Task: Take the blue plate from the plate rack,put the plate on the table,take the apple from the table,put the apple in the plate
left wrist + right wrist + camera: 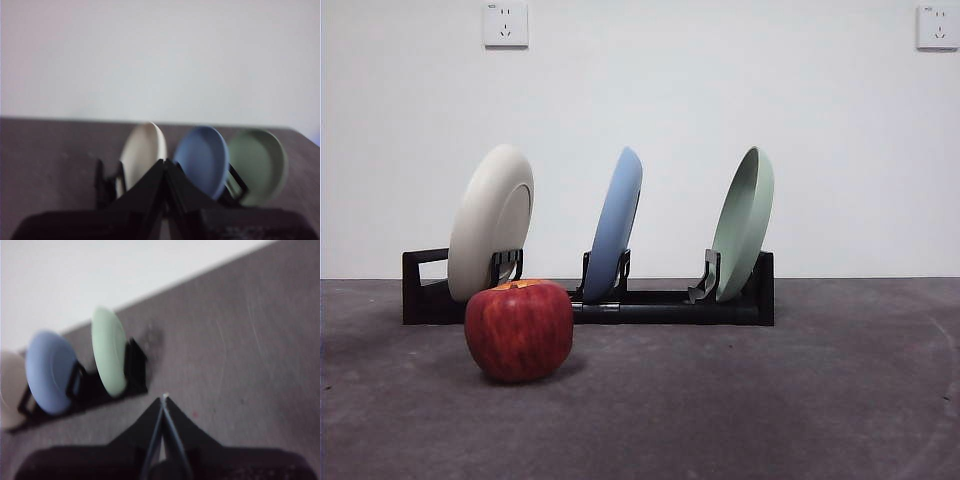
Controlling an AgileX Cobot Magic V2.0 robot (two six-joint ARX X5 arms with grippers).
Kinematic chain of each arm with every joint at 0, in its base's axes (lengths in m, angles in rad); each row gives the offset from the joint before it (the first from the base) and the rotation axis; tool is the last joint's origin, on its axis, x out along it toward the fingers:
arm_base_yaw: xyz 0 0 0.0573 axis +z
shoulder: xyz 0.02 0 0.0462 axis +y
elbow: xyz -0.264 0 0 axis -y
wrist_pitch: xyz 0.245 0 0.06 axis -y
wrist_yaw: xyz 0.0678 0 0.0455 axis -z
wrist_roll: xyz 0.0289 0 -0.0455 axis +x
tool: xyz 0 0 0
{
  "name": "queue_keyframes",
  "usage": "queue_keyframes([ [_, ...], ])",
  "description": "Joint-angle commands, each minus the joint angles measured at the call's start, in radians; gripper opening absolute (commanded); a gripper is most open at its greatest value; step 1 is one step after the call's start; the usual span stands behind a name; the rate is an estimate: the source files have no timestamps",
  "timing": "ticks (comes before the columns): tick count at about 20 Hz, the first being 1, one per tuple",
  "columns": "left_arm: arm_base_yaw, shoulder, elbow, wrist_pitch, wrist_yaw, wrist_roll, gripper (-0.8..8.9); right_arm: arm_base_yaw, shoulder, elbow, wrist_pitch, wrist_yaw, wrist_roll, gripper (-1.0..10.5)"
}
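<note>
Nothing is being done yet. The blue plate (616, 223) is being kept upright in the plate rack (665, 306), between two others. The apple (519, 329) is sitting on the counter (770, 400). The left hand (164, 165) and right hand (164, 401) are being held closed, empty, well away.

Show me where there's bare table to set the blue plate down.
Bare table spreads right of the apple, in front of the plate rack. It is crowded at the rack's cream plate end, where the apple sits close. The blue plate is racked.
</note>
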Motion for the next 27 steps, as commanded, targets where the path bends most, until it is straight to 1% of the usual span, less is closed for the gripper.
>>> queue_keyframes([
  [1,-0.002,0.133,0.125,-0.094,0.050,-0.003,-0.04,0.001,0.106,0.092,-0.064,-0.013,-0.026,0.0],
  [6,-0.002,0.343,0.290,-0.217,0.123,-0.004,-0.04,0.001,0.251,0.203,-0.155,-0.014,-0.027,0.0],
  [9,-0.003,0.467,0.364,-0.237,0.220,-0.004,-0.04,0.001,0.323,0.242,-0.222,-0.069,-0.039,0.0],
  [12,-0.012,0.616,0.437,-0.243,0.378,-0.010,-0.05,0.001,0.385,0.248,-0.261,-0.140,-0.072,0.0],
  [13,-0.026,0.678,0.469,-0.248,0.414,-0.019,-0.05,0.002,0.409,0.248,-0.271,-0.161,-0.088,0.0],
  [14,-0.046,0.741,0.503,-0.251,0.423,-0.026,-0.05,0.002,0.428,0.248,-0.276,-0.187,-0.100,0.0],
  [17,-0.108,0.917,0.624,-0.260,0.422,-0.026,-0.05,0.002,0.467,0.248,-0.259,-0.267,-0.130,0.0],
  [21,-0.200,1.121,0.824,-0.264,0.401,-0.027,-0.05,0.002,0.489,0.248,-0.249,-0.275,-0.130,0.0],
  [27,-0.296,1.342,1.105,-0.308,0.225,-0.031,-0.04,0.002,0.491,0.248,-0.248,-0.275,-0.132,0.0],
])
